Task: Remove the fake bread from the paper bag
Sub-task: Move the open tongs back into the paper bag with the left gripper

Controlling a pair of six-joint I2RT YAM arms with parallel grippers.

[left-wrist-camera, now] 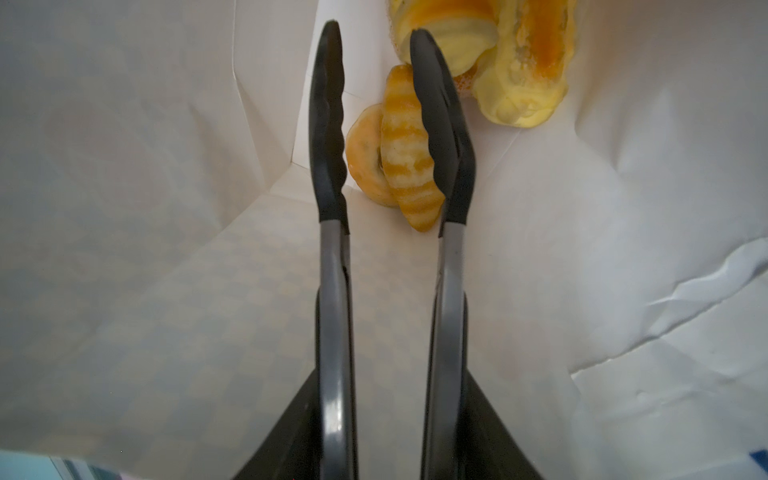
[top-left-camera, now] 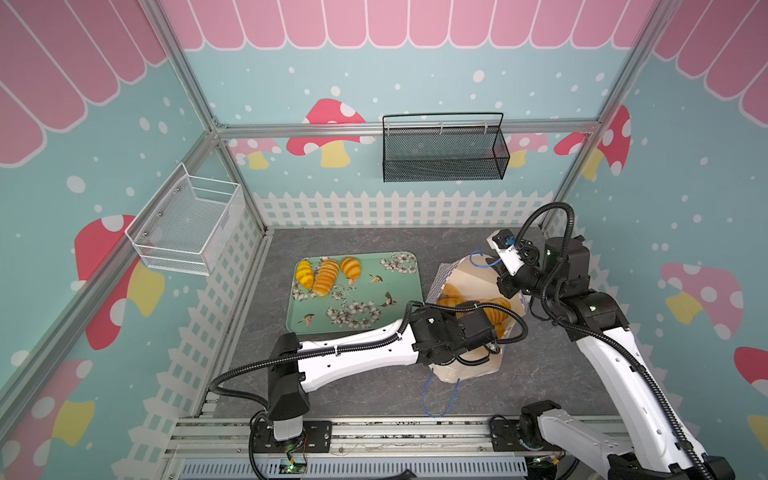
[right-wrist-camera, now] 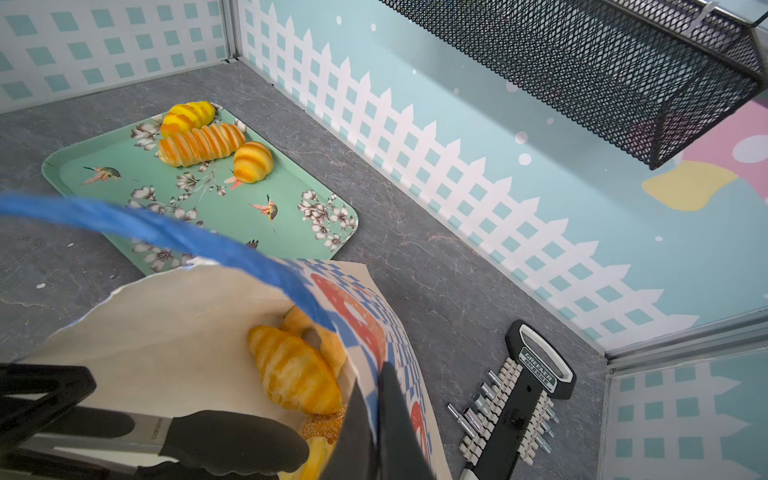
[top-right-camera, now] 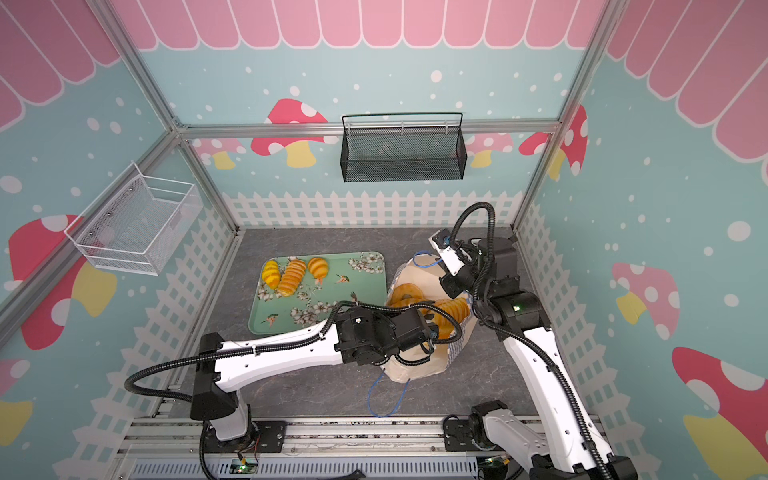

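Fake bread [left-wrist-camera: 405, 158] – ungripped, left gripper [left-wrist-camera: 374, 31] part-open

three loaves [top-left-camera: 327, 276] on one tray [top-left-camera: 370, 262], one bag [top-left-camera: 465, 274] (more inside), two baskets [top-left-camera: 444, 153] [top-left-camera: 187, 224]

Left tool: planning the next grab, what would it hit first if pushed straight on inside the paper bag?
Probably the big ridged loaf just ahead of the left tool, though depth is unclear; the striped roll lies between its arms.
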